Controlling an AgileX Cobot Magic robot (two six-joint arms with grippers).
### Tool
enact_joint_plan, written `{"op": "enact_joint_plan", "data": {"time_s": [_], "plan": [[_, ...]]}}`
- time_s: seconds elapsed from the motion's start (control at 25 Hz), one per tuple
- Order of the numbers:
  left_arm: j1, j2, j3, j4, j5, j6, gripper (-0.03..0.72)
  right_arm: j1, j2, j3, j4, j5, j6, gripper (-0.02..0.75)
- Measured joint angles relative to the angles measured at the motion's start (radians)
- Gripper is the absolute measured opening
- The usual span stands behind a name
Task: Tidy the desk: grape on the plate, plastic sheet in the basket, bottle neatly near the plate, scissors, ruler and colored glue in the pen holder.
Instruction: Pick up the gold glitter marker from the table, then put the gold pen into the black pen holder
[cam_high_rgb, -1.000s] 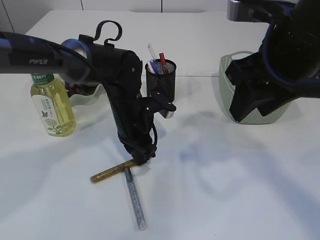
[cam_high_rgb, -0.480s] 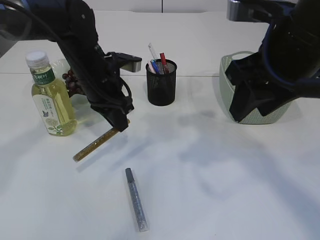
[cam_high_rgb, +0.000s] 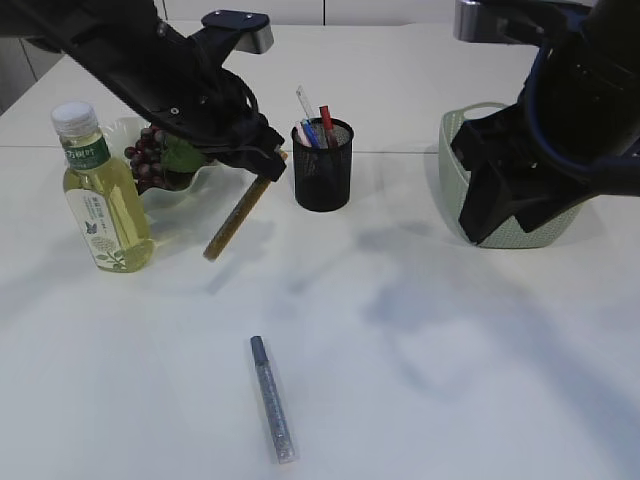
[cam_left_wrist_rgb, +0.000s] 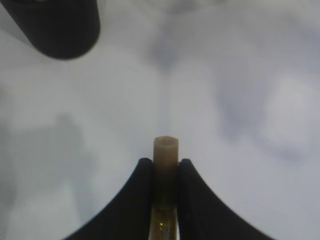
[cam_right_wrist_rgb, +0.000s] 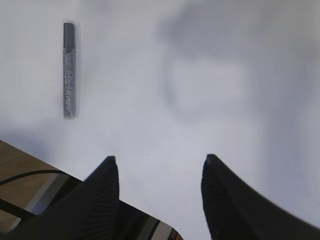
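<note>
White table (cam_high_rgb: 450, 380), gold glue tube (cam_high_rgb: 236, 217) in left claw (cam_high_rgb: 268, 166)

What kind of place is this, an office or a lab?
Probably a lab bench set up as a desk: a white table with a pen holder, a bottle and glue sticks, worked by two robot arms.

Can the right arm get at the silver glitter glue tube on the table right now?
Probably yes: the silver glitter glue tube lies alone on bare table, and the right gripper is open and empty off to its right.
</note>
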Motion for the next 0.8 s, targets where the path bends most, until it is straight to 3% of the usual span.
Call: {"op": "enact_joint_plan", "data": {"time_s": [0.2,0.36,0.6,0.8], "plan": [[0.000,-0.059,0.170,-0.166,-0.389,0.161,0.084,0.000,0.000,0.000,0.000,0.000,-0.005,0.423],[-0.031,-0.062,0.210,-0.288,-0.676,0.286,0.084,0.000,0.000,0.000,0.000,0.000,-0.007,0.423],[-0.113,-0.043,0.205,-0.321,-1.025,0.308,0.084,0.000,0.000,0.000,0.000,0.000,-0.009,0.423],[-0.129,0.043,0.109,-0.325,-1.067,0.277,0.084,0.000,0.000,0.000,0.000,0.000,-0.011,0.423]]}}
